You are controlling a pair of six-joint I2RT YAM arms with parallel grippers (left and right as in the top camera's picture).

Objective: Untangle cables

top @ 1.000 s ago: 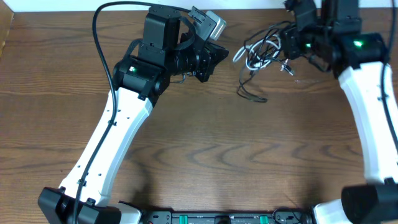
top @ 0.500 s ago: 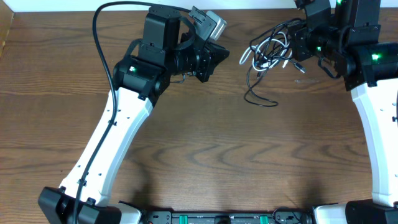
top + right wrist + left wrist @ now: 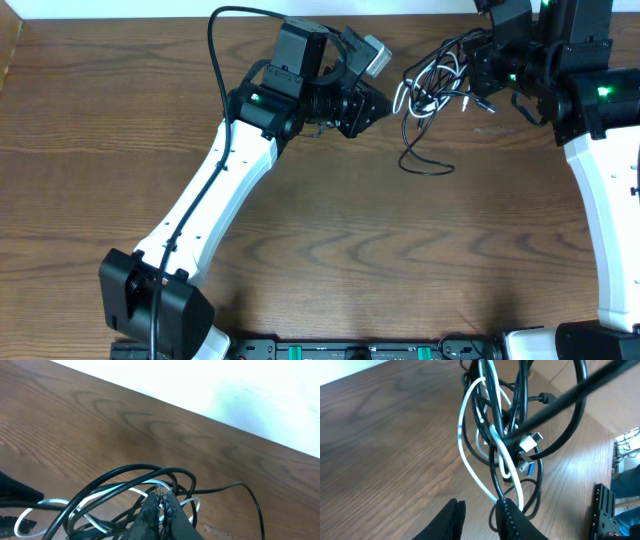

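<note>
The cables [image 3: 432, 85] are a tangle of thin black cords and a white one, lifted off the wooden table near its far edge. My right gripper [image 3: 478, 78] is shut on the bundle from the right. In the right wrist view its fingers [image 3: 161, 494] pinch strands of the cables [image 3: 125, 480]. A black loop [image 3: 425, 160] droops toward the table. My left gripper [image 3: 385, 100] sits just left of the tangle. In the left wrist view it [image 3: 480, 504] stands slightly open with nothing between its fingers. The cables [image 3: 495, 435] hang just beyond, with a silver plug [image 3: 532, 440] among them.
The table's far edge and a white wall [image 3: 225, 390] lie just behind the bundle. A black rail [image 3: 350, 350] runs along the front edge. The left arm [image 3: 215, 190] crosses the table's left half diagonally.
The left arm has swung right, up to the tangle, and its jaws have parted a little. The right gripper first shifted the bundle right, then held it still.
</note>
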